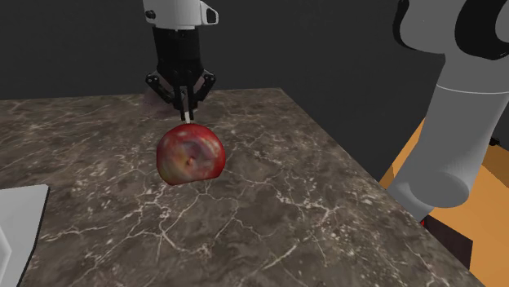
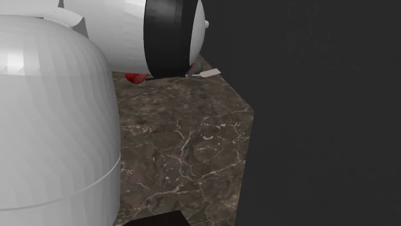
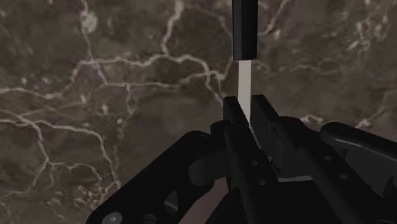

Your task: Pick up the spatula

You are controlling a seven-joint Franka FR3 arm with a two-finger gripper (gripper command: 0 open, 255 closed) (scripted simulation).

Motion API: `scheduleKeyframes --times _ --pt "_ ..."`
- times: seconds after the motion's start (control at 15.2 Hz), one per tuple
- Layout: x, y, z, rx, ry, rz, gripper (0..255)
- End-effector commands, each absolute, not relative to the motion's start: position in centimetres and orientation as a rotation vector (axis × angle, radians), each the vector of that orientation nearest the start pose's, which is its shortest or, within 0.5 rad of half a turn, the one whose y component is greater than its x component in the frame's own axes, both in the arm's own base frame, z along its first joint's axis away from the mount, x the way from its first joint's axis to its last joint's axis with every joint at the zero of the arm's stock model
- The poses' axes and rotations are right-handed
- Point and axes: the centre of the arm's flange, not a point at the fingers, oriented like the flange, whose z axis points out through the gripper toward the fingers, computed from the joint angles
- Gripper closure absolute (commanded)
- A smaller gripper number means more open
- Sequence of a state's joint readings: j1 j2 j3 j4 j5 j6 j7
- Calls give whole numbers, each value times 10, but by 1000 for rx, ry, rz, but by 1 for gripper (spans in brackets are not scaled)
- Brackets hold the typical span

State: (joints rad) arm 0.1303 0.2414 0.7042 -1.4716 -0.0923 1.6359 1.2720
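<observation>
Claw is clamped on the spatula by its pale shaft near the tabletop's far edge, close by a red apple, so the grasp looks done to me and next up is a clean straight lift.

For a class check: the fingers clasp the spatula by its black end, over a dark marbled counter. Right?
No: the fingers clasp the spatula by its pale end, over the dark marbled counter, as the wrist view shows.
</observation>
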Motion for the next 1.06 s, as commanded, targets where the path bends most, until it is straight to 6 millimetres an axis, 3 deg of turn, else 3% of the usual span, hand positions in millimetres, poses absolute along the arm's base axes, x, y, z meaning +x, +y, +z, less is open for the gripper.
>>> scheduleKeyframes --times 0.0,0.86,0.99 --pt "453 418 573 -3049 687 102 255" --pt "453 418 642 -3049 687 102 255" --pt "453 418 643 -3049 687 102 255"
